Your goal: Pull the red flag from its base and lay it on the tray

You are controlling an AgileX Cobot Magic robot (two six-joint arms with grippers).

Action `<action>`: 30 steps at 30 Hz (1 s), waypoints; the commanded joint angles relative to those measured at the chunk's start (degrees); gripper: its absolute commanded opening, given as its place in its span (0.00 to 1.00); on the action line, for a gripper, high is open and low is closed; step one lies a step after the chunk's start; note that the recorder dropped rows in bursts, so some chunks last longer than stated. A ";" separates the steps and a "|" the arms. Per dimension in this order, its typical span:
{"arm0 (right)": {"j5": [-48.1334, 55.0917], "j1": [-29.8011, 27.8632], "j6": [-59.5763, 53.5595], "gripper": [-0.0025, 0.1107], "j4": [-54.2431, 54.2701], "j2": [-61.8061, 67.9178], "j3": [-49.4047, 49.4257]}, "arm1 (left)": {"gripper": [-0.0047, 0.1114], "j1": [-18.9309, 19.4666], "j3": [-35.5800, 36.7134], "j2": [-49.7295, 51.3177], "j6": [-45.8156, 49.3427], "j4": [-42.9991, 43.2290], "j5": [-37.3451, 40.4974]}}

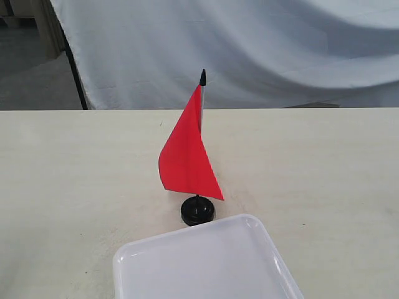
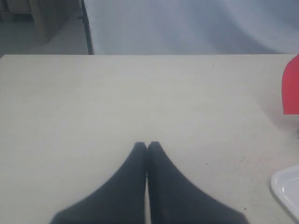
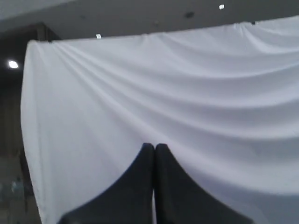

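I see the red flag (image 1: 187, 159) standing upright in the base (image 1: 197, 211), near the middle of the desk (image 1: 324, 174). Its thin pole ends in a black tip (image 1: 202, 77) at 12 o'clock, and the red cloth hangs from the pole toward 7 o'clock. In the exterior view the tray (image 1: 199, 265) lies at 6 o'clock from the base, at the near edge of the desk. The base is just beside the far rim of the tray; I cannot tell if the 2 touch.

The left tool (image 2: 147, 145) is clenched. Its 2 dark fingers (image 2: 131, 186) meet at the tips and nothing is between them. It hangs above bare desk. If I count 12 o'clock as the way this tool points, an edge of the red flag (image 2: 291, 91) shows at about 2 o'clock, well apart from the fingertips. A corner of the tray (image 2: 287, 189) shows at about 4 o'clock, also apart from the tool.

The right tool (image 3: 154, 147) is clenched too, tips pressed together, grasping nothing. It faces the white curtain (image 3: 187, 93) that hangs behind the desk. From its camera I cannot tell where the flag lies relative to this tool.
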 commanded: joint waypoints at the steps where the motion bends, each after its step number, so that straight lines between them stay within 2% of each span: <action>1: -3.15 0.07 18.24 0.02 -0.66 -0.33 0.19 | 0.04 -0.25 0.09 -0.06 0.08 -0.01 -0.15; 6: -8.35 0.07 18.32 0.02 -3.02 2.14 0.19 | 0.04 -0.25 0.09 -0.06 0.08 -0.01 -0.15; 12: -20.89 0.07 17.21 0.02 -5.65 15.92 0.19 | 0.04 -0.25 0.09 -0.06 0.08 -0.01 -0.15; 18: -30.13 0.07 14.71 0.02 -15.61 40.64 -4.37 | 0.04 -0.25 0.09 -0.06 0.08 -0.01 -0.15; 19: -33.33 0.07 12.73 0.02 -20.61 49.32 -6.66 | 0.04 -0.25 0.09 -0.06 0.08 -0.01 -0.15; 23: -38.93 0.31 8.79 0.02 -29.89 69.40 -12.16 | 0.04 -0.25 0.09 -0.06 0.08 -0.01 -0.15; 30: -43.04 6.50 -3.46 0.02 -32.11 103.35 -23.40 | 0.04 -0.25 0.09 -0.06 0.08 -0.01 -0.15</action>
